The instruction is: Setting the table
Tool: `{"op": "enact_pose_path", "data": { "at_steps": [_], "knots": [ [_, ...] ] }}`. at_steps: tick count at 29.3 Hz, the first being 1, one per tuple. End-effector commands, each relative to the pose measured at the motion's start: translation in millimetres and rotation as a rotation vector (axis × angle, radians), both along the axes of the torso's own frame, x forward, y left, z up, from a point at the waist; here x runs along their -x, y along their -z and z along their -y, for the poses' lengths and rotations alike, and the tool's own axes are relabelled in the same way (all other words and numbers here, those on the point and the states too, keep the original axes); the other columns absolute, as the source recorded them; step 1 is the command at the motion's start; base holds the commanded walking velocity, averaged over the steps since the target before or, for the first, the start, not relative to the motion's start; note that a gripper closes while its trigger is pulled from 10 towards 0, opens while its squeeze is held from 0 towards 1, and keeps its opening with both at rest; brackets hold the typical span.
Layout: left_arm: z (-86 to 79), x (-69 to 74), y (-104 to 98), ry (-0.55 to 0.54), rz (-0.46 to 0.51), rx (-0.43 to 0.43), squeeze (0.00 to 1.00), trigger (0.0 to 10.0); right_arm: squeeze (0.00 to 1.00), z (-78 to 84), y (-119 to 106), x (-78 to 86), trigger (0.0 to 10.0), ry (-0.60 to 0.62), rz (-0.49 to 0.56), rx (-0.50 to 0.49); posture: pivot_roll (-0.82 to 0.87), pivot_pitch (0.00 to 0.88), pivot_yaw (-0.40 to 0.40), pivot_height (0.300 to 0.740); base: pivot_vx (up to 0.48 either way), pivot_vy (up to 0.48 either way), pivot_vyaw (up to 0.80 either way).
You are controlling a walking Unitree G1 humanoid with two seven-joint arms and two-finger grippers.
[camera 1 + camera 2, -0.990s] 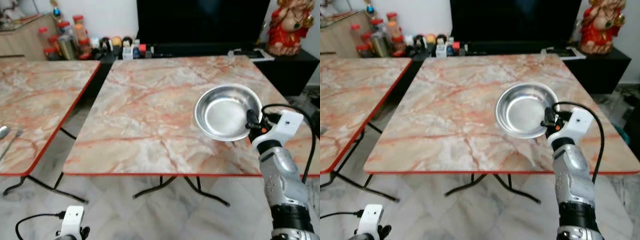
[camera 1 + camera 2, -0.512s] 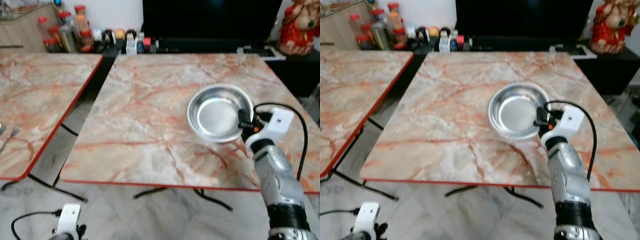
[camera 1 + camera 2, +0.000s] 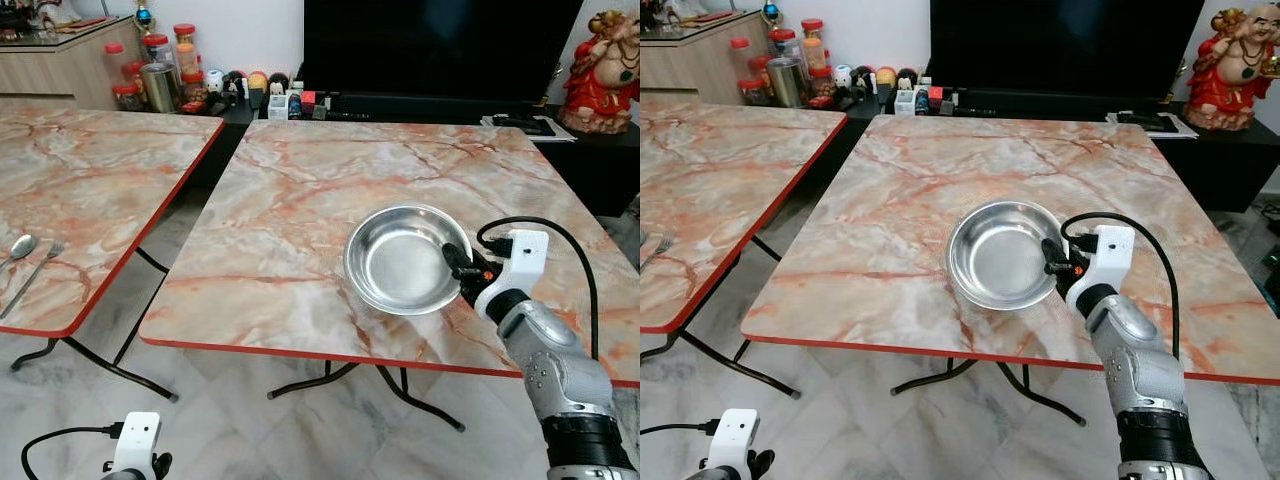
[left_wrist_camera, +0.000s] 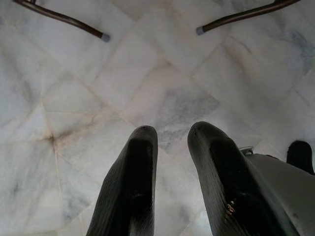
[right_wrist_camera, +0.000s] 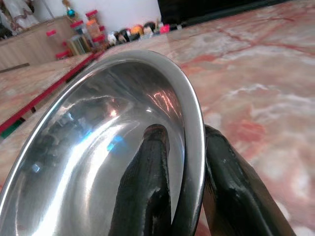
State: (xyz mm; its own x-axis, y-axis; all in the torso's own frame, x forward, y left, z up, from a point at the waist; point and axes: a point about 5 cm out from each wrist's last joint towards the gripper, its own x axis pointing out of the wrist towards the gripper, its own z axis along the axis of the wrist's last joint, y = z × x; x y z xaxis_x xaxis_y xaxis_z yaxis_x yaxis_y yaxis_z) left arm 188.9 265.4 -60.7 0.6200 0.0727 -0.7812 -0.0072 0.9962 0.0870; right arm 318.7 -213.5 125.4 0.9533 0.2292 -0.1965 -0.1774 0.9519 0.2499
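Right wrist view has the right gripper (image 5: 184,196) pinching the rim of one steel bowl (image 5: 98,147), one finger inside and one outside. That bowl is held above the nearer of two marble tables (image 3: 290,210). One spoon (image 3: 18,247) and one fork (image 3: 35,275) lie on the other table, cut off at the edge. Left gripper (image 4: 170,142) hangs narrowly parted over the floor.

A shiny round steel bowl (image 3: 400,258) is held above the marble-patterned table (image 3: 300,210), near its front edge.
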Motion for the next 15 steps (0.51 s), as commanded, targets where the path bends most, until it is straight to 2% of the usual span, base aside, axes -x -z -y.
{"op": "enact_pose_path", "data": {
  "at_steps": [1, 6, 10, 15],
  "knots": [
    [-1.7, 2.2, 0.9, -0.006, -0.019, 0.006, 0.0, 10.0, 0.0, 7.3, 3.4, 4.7, 10.0, 0.029, -0.061, -0.034, -0.04, 0.0, -0.022, 0.736, 0.0, 0.0, 0.0],
    [-1.9, 3.0, 1.2, 0.0, -0.024, 0.006, 0.0, 10.0, 0.0, 8.2, 4.6, 7.2, 10.0, 0.055, -0.075, -0.121, -0.05, 0.0, -0.016, 0.736, 0.0, 0.0, 0.0],
    [-2.0, 4.0, 1.7, 0.007, -0.031, 0.005, 0.0, 10.0, 0.0, 6.5, 2.3, 8.0, 10.0, 0.077, -0.074, -0.269, -0.05, 0.0, -0.017, 0.736, 0.0, 0.0, 0.0],
    [-1.9, 4.2, 1.7, 0.008, -0.031, 0.007, 0.0, 10.0, 0.0, 4.5, 1.6, 8.6, 10.0, 0.075, -0.081, -0.318, -0.05, 0.0, -0.019, 0.736, 0.0, 0.0, 0.0]
  ]
}}
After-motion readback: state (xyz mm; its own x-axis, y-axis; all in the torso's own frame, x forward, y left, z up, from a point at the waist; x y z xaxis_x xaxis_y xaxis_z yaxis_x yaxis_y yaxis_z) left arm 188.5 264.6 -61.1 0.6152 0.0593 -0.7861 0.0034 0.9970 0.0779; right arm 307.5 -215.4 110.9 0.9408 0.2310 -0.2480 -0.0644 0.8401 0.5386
